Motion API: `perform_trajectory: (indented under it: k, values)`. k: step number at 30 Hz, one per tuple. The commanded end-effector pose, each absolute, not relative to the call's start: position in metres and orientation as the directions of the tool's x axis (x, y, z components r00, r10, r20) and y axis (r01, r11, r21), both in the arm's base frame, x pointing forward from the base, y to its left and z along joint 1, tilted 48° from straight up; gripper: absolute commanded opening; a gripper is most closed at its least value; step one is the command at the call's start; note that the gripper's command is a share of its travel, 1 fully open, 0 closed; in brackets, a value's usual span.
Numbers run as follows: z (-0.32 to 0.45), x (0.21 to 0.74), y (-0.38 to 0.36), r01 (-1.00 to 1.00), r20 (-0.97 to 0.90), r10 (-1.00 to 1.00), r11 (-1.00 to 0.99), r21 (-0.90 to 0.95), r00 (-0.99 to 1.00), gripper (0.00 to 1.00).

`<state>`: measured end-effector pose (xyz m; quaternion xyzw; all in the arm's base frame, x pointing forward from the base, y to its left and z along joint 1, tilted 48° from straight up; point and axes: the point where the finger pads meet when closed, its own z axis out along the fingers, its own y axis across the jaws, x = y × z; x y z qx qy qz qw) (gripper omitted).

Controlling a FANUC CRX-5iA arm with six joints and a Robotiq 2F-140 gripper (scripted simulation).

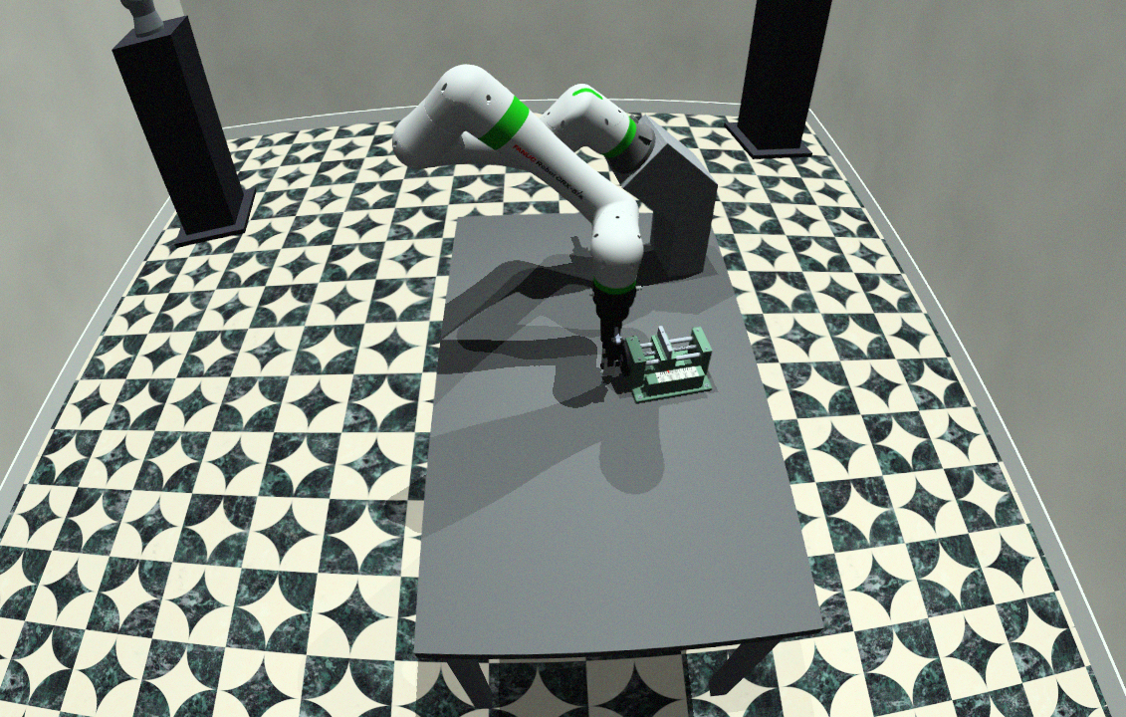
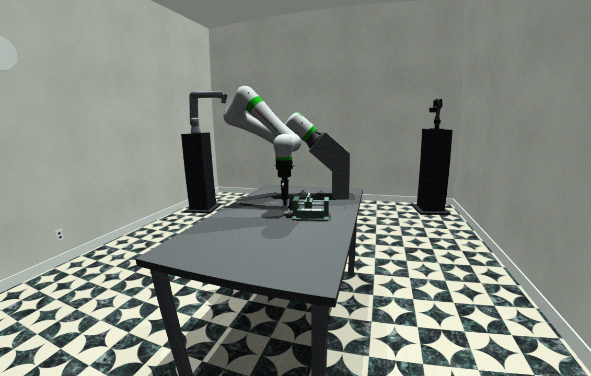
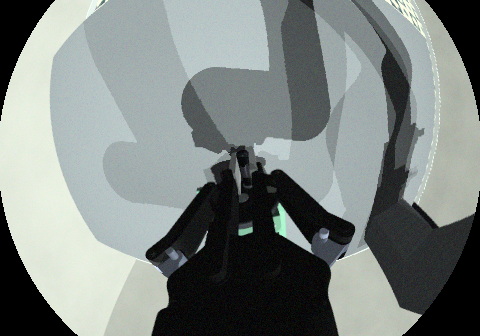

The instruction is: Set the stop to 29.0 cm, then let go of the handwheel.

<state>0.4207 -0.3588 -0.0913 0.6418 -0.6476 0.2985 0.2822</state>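
A green stop fixture (image 1: 702, 346) (image 2: 326, 206) stands on the table, with two end uprights joined by rods. Its stop (image 1: 664, 339) (image 2: 308, 203), a green block with a light bar, sits on the rods left of the middle. The white scale (image 1: 676, 375) (image 2: 310, 210) is too small to read. My gripper (image 1: 609, 359) (image 2: 284, 204) (image 3: 244, 159) points down at the fixture's left side, its fingers shut on the small dark handle (image 3: 242, 156) of the handwheel. The wheel is dark and mostly hidden by the fingers. Part of the green fixture shows below the fingertips in the wrist view.
The grey table (image 1: 620, 553) (image 2: 241, 261) carries the fixture and the arm's dark pedestal (image 1: 678, 209) (image 2: 340, 173), behind the fixture. Two black columns (image 1: 179, 133) (image 2: 435, 168) stand on the floor beyond the table, with small arms on top.
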Motion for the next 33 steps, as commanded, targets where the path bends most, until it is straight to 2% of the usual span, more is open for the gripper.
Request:
perform_trajectory:
  k: [1, 33]
  values:
    - [-0.091, 0.418, -0.358, -1.0, 0.749, -0.663, -0.002, -0.024, -0.017, 0.04]
    - [-0.077, 0.399, -0.342, -1.0, 0.749, -0.663, -0.002, -0.024, -0.017, 0.04]
